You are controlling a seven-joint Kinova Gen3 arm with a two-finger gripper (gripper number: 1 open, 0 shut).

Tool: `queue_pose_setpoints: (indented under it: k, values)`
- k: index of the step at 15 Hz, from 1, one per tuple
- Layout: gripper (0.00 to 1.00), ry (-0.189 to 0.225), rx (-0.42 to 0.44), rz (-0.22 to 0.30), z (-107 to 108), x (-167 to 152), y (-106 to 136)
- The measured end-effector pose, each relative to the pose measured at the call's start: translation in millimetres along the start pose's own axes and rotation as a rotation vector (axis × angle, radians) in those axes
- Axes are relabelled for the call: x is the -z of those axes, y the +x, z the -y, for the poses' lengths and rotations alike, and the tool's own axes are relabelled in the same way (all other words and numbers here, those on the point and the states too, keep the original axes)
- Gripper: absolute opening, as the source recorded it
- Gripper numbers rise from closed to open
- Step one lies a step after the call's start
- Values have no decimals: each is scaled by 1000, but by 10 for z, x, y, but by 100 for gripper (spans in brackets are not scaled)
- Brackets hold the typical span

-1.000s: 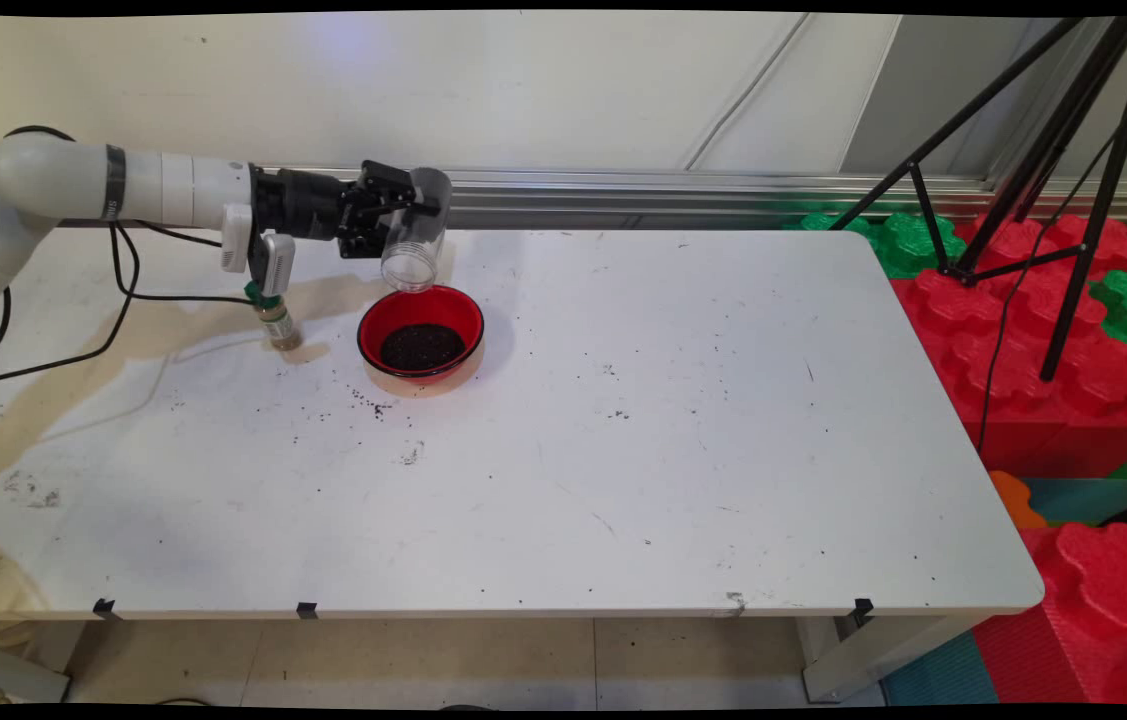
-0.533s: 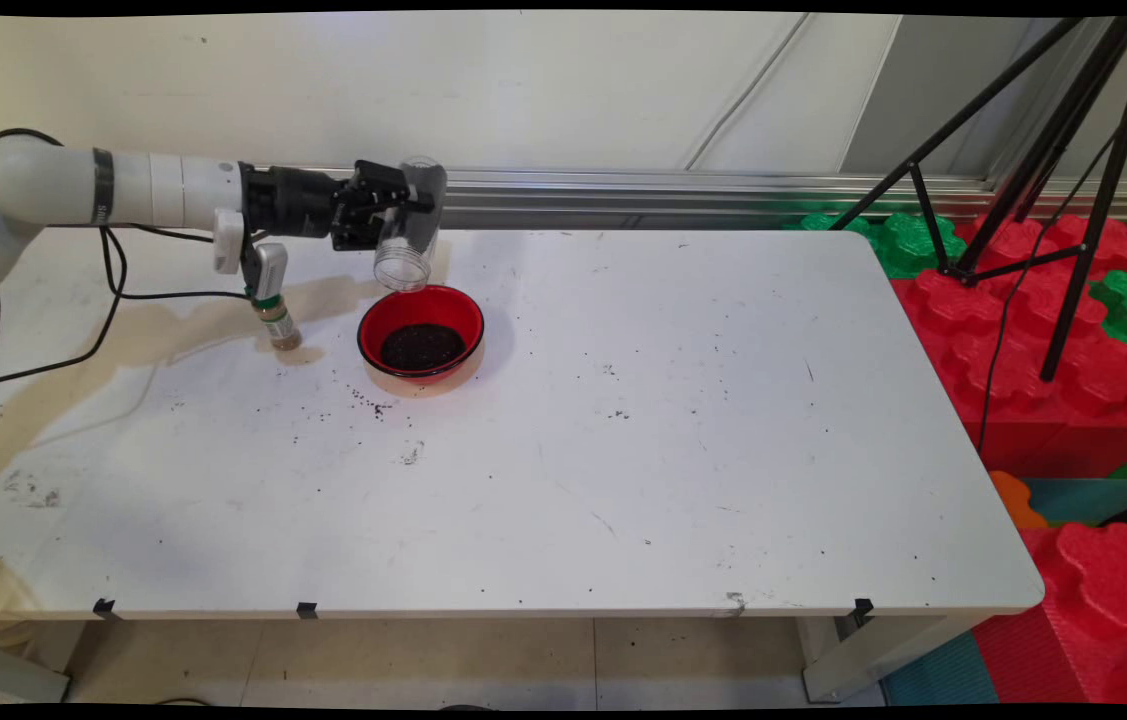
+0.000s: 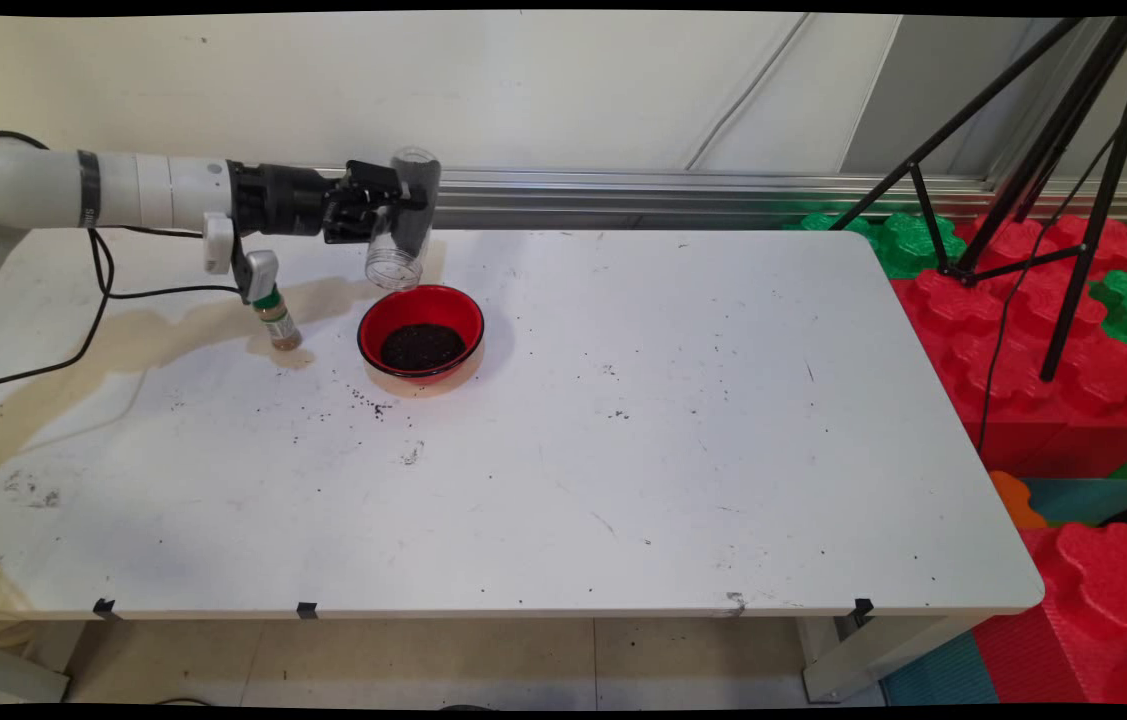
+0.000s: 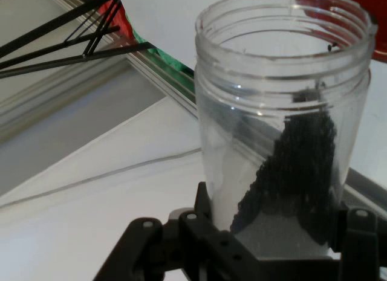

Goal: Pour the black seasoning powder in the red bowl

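The tool (image 3: 401, 203) is turning the clear jar (image 3: 401, 235) above the rim of the red bowl (image 3: 420, 333).

Jar (image 4: 284, 112) clamped between the fingers (image 4: 357, 232): clear, glossy plastic with a moulded threaded neck, holding dark, matt granules (image 4: 296, 166) heaped against one wall. Gripper (image 3: 385, 203): matt black plastic or metal linkage, cannot tell which. Below the fingers, bowl (image 3: 420, 331): glossy red, smooth, filled with the same dark grainy matter; table (image 3: 623, 440): smooth white laminate, scuffed and stained, strewn with dark specks.
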Motion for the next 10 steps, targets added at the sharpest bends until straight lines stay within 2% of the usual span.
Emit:
queue_pose_setpoints:
  k: [10]
  values:
    - [0,15,-147,-2,7,96,86]
